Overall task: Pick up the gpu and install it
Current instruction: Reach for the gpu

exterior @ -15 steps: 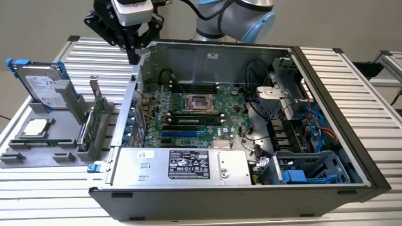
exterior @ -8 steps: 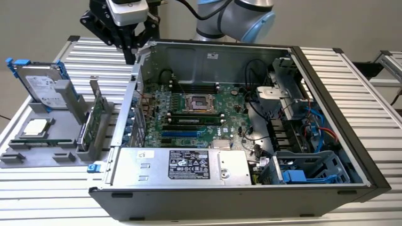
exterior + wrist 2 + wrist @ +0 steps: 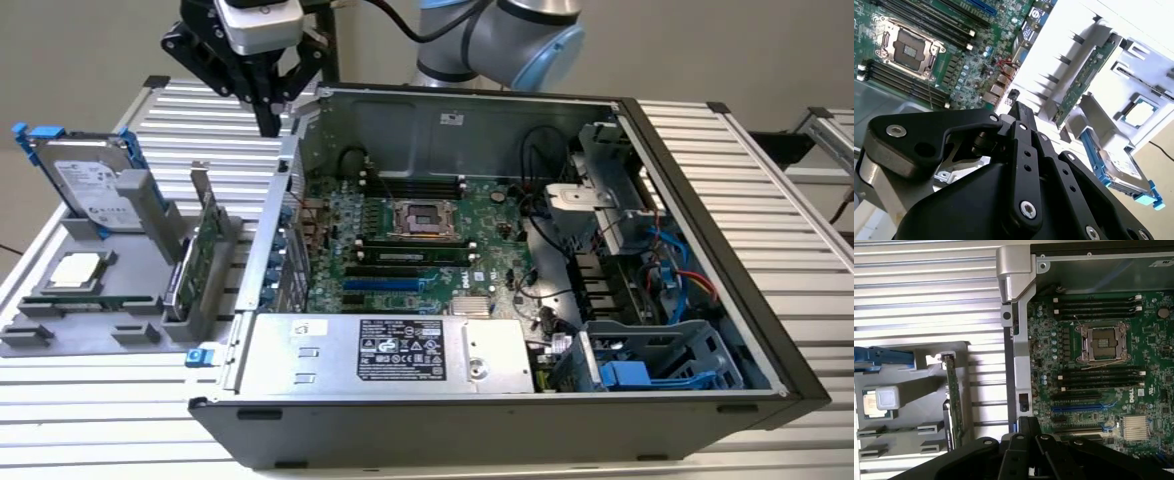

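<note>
Claw (image 3: 272, 124) hangs narrow, its black fingers pressed together on nothing, above the far left corner of the computer case (image 3: 694, 300). On the exterior view's left, a grey holder tray (image 3: 80, 335) lies on the slatted desk (image 3: 747, 150). At the tray's far end a silver hard drive (image 3: 87, 185) with blue clips leans nearly upright, and nearer lies a processor chip (image 3: 74, 272). The gpu (image 3: 200, 250) stands on edge in a slot at the tray's right side, just beside the case's left wall, lower and nearer than the claw and apart from it. Right of it, inside the uncovered case, the green motherboard (image 3: 400, 240) lies flat with its processor socket (image 3: 424, 215) around the middle. The silver power supply (image 3: 400, 355) sits along the near side, and a drive cage (image 3: 667, 360) sits at the near right.
</note>
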Robot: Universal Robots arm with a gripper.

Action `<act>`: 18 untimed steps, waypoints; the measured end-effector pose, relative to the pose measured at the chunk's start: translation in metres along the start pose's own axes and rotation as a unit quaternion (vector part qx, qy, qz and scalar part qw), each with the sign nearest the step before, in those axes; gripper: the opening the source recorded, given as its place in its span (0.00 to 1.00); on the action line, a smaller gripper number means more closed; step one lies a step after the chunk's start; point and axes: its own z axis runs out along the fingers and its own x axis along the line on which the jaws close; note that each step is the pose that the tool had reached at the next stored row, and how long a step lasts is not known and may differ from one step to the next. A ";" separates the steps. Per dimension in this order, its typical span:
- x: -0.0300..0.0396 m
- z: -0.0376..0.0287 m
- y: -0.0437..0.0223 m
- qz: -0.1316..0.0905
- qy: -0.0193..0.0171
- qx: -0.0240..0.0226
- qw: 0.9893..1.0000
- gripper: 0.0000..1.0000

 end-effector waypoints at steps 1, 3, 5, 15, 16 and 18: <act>0.0008 0.0000 -0.0001 0.000 0.000 0.000 1.000 0.00; 0.0025 0.0000 -0.0002 0.000 0.000 0.000 1.000 0.00; 0.0041 -0.0001 -0.0003 0.000 0.000 0.000 1.000 0.00; 0.0126 -0.0003 -0.0010 0.000 0.000 0.000 1.000 0.00; 0.0134 -0.0003 -0.0010 0.000 0.000 0.000 1.000 0.00; 0.0150 -0.0004 -0.0012 0.000 0.000 0.000 1.000 0.00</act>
